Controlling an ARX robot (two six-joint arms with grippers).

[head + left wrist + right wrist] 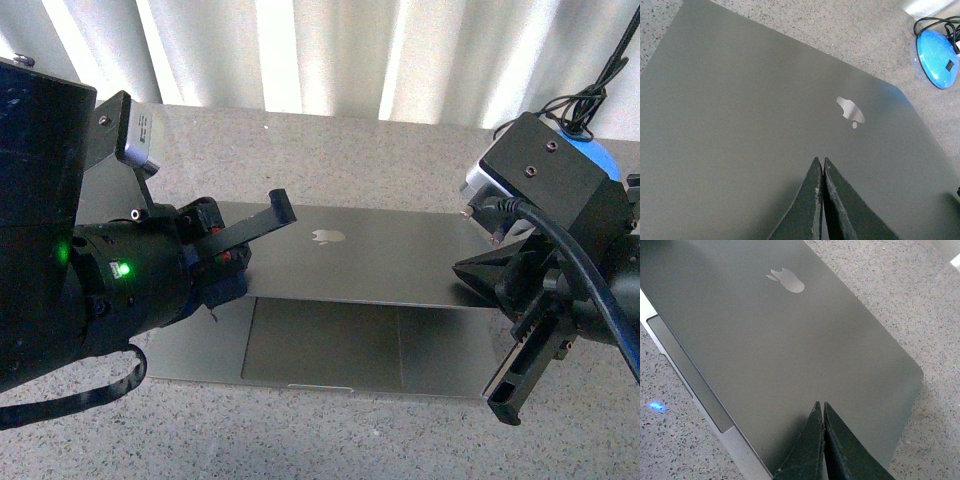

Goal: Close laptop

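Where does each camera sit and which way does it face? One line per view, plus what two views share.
Front view: robot's body, facing forward over the part-closed laptop; both arms show.
Left wrist view: left arm, facing lid; left gripper shows.
Right wrist view: right arm, facing lid; right gripper shows.
Wrist views share the apple logo.
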